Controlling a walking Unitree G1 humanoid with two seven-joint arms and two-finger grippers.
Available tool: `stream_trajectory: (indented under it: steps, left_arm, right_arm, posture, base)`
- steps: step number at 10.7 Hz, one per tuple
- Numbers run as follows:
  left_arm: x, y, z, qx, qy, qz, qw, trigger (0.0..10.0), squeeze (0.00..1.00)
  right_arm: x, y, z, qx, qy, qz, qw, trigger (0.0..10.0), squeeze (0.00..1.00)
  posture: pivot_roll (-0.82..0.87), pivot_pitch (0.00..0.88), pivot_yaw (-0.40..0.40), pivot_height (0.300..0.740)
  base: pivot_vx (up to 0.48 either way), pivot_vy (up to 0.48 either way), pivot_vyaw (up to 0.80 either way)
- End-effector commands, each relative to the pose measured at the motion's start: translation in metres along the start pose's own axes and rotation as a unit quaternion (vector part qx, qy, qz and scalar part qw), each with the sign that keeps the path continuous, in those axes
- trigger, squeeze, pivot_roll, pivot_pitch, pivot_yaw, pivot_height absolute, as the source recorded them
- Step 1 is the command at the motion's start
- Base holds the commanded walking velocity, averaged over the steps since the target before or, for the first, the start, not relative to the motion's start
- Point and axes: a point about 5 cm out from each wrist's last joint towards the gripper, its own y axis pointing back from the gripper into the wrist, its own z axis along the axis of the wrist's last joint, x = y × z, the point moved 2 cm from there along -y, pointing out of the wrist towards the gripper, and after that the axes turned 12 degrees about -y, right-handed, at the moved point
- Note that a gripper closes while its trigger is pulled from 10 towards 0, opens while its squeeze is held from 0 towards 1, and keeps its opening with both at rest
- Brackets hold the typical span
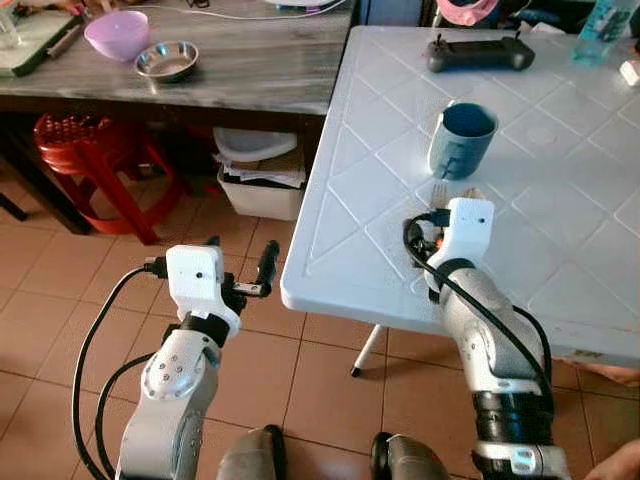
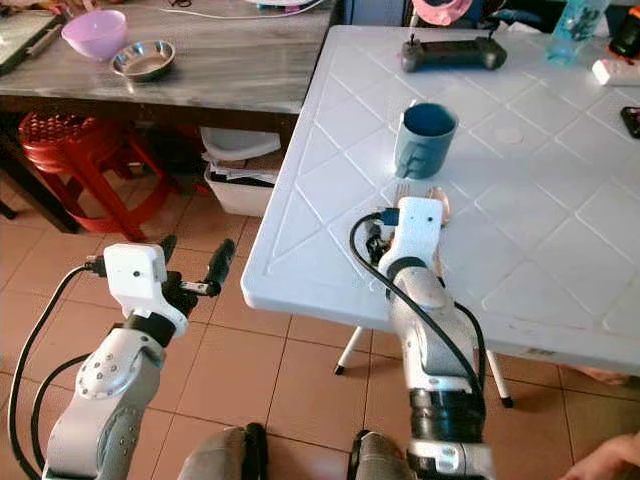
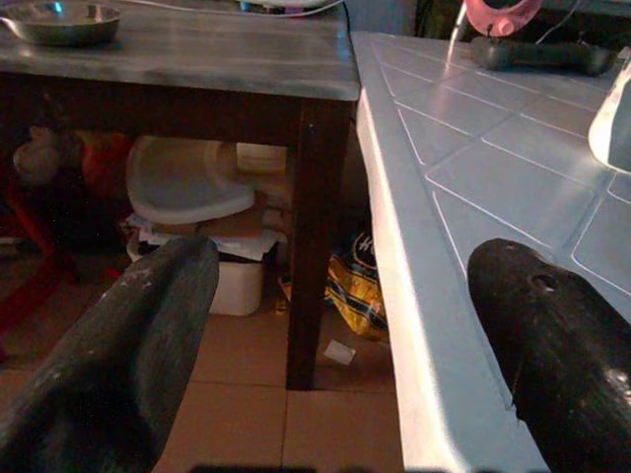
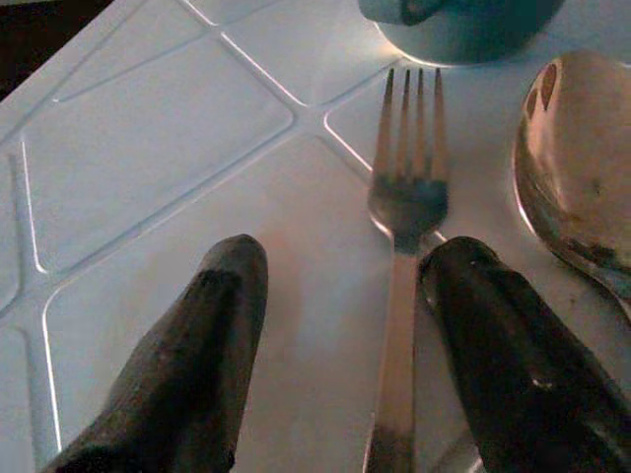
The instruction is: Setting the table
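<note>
Reaching pincer: my right pincer (image 4: 330, 345) is spread apart, low over the white table (image 1: 560, 200).
Fork (image 4: 404, 246): flat beside the spoon (image 4: 577, 168), near the blue mug (image 1: 462, 138).
Handling: I judge it thin, stiff, slippery; pinch the handle.
Left pincer (image 3: 335, 345): apart, idle off the table.

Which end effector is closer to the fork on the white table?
The right. The right end effector is over the table with the fork lying between its open fingers. The left end effector hangs open off the table's edge, above the floor.
</note>
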Motion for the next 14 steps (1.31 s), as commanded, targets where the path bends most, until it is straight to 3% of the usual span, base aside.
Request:
stream_trajectory:
  steps: [1, 2, 3, 6, 8, 11, 14]
  left_arm:
    - [0.001, 0.002, 0.002, -0.001, -0.001, -0.002, 1.000, 10.0, 0.00]
    - [0.000, 0.002, 0.001, 0.000, -0.001, -0.004, 1.000, 10.0, 0.00]
    - [0.000, 0.002, 0.002, 0.000, 0.000, -0.006, 1.000, 10.0, 0.00]
    - [-0.003, 0.003, -0.001, 0.008, 0.003, -0.020, 1.000, 10.0, 0.00]
    - [-0.005, 0.004, -0.002, 0.010, 0.006, -0.025, 1.000, 10.0, 0.00]
    - [-0.006, 0.005, -0.004, 0.013, 0.005, -0.029, 0.999, 10.0, 0.00]
    - [0.001, 0.002, -0.012, 0.031, -0.025, 0.000, 0.999, 10.0, 0.00]
  right_arm:
    - [-0.008, 0.003, -0.023, 0.051, -0.005, -0.020, 0.998, 3.8, 0.00]
    - [-0.011, -0.001, -0.021, 0.056, -0.012, -0.024, 0.998, 4.5, 0.00]
    - [-0.016, -0.005, -0.021, 0.071, -0.019, -0.032, 0.997, 0.0, 0.00]
    - [-0.037, -0.010, -0.034, 0.150, -0.005, -0.042, 0.988, 0.0, 0.00]
    - [-0.043, -0.010, -0.036, 0.165, 0.002, -0.044, 0.985, 0.0, 0.00]
    - [-0.033, -0.006, -0.044, 0.170, -0.037, -0.035, 0.984, 0.0, 0.00]
    - [-0.010, 0.000, -0.051, 0.172, -0.077, 0.007, 0.982, 0.0, 0.00]
  posture:
    - [0.04, 0.169, 0.067, 0.740]
    - [0.04, 0.169, 0.069, 0.740]
    - [0.04, 0.170, 0.069, 0.740]
    - [0.04, 0.173, 0.067, 0.740]
    - [0.04, 0.175, 0.065, 0.740]
    - [0.04, 0.168, 0.066, 0.740]
    - [0.03, 0.146, 0.062, 0.740]
  base:
    - [0.000, 0.000, 0.00]
    - [0.000, 0.000, 0.00]
    - [0.000, 0.000, 0.00]
    - [0.000, 0.000, 0.00]
    - [0.000, 0.000, 0.00]
    - [0.000, 0.000, 0.00]
    - [0.000, 0.119, 0.00]
